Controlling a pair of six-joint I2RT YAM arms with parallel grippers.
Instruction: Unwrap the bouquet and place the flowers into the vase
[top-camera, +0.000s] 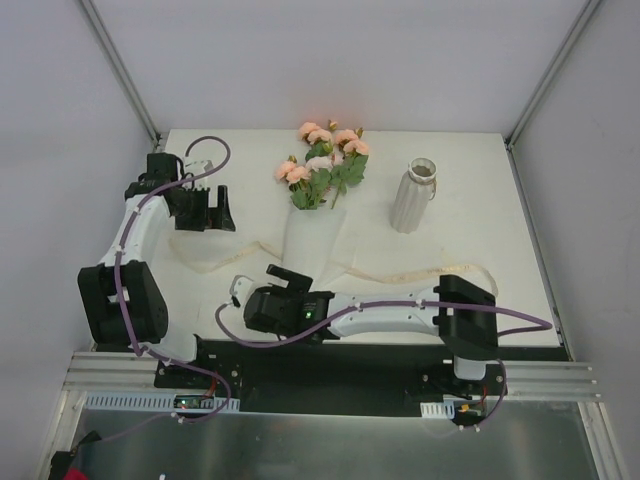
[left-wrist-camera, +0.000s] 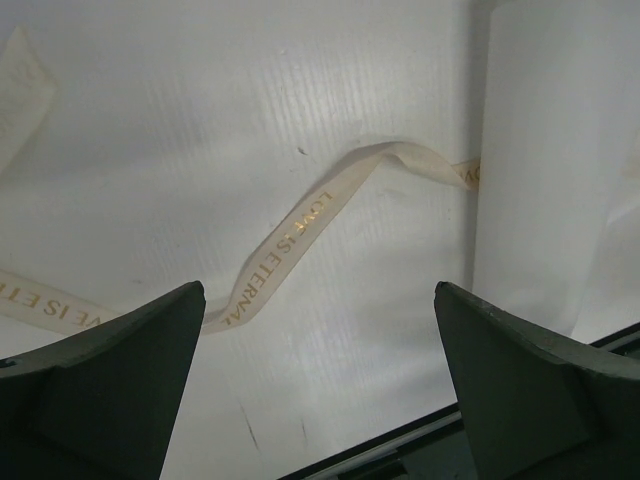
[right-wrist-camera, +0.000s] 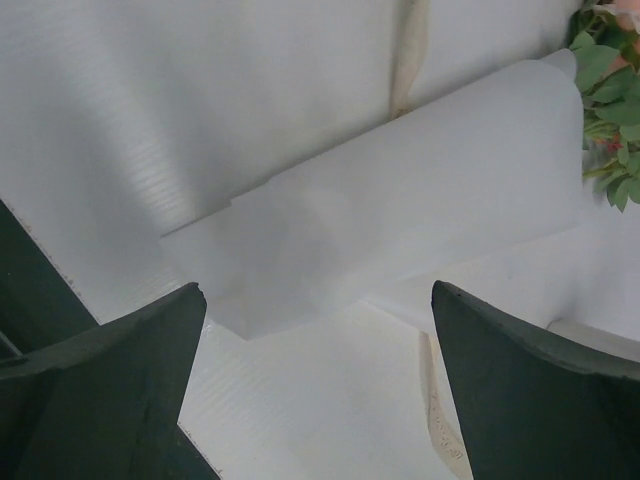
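Note:
The bouquet lies at the table's middle back, its peach-pink flowers (top-camera: 325, 155) and green leaves pointing away from me. Their stems sit in a cone of white wrapping paper (top-camera: 312, 235). A cream ribbon (top-camera: 400, 273) lies loose across the table, running under the cone. The pale ribbed vase (top-camera: 414, 197) stands upright to the right of the blooms. My left gripper (top-camera: 212, 220) hangs open left of the cone, over the ribbon (left-wrist-camera: 300, 225). My right gripper (top-camera: 283, 276) is open just short of the cone's narrow end (right-wrist-camera: 300, 270). Neither holds anything.
The table's black front edge (left-wrist-camera: 400, 445) shows at the left wrist view's lower right. Green leaves (right-wrist-camera: 605, 110) show at the right wrist view's upper right corner. White walls and metal frame posts (top-camera: 120, 70) enclose the table at the back and sides.

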